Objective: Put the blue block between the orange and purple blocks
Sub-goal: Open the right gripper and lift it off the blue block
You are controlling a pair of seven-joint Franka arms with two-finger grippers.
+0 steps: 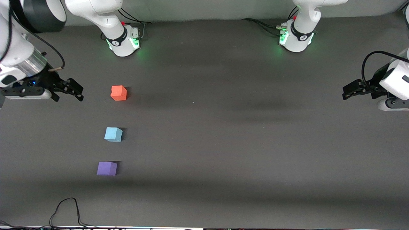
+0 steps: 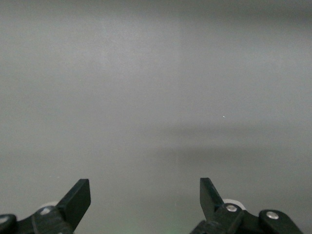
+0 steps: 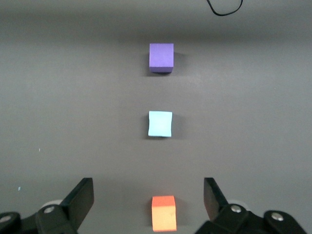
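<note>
Three small cubes lie in a line on the dark table. The orange block (image 1: 118,93) (image 3: 164,213) is farthest from the front camera and the purple block (image 1: 107,168) (image 3: 161,57) is nearest to it. Between them sits the pale blue block (image 1: 113,134) (image 3: 160,124), apart from both. My right gripper (image 1: 78,91) (image 3: 147,187) hangs open and empty over the table beside the orange block, toward the right arm's end. My left gripper (image 1: 345,92) (image 2: 145,187) waits open and empty over bare table at the left arm's end.
A black cable (image 1: 67,207) (image 3: 224,7) loops on the table near the front edge, nearer to the camera than the purple block. The two arm bases (image 1: 124,41) (image 1: 297,38) stand along the table's back edge.
</note>
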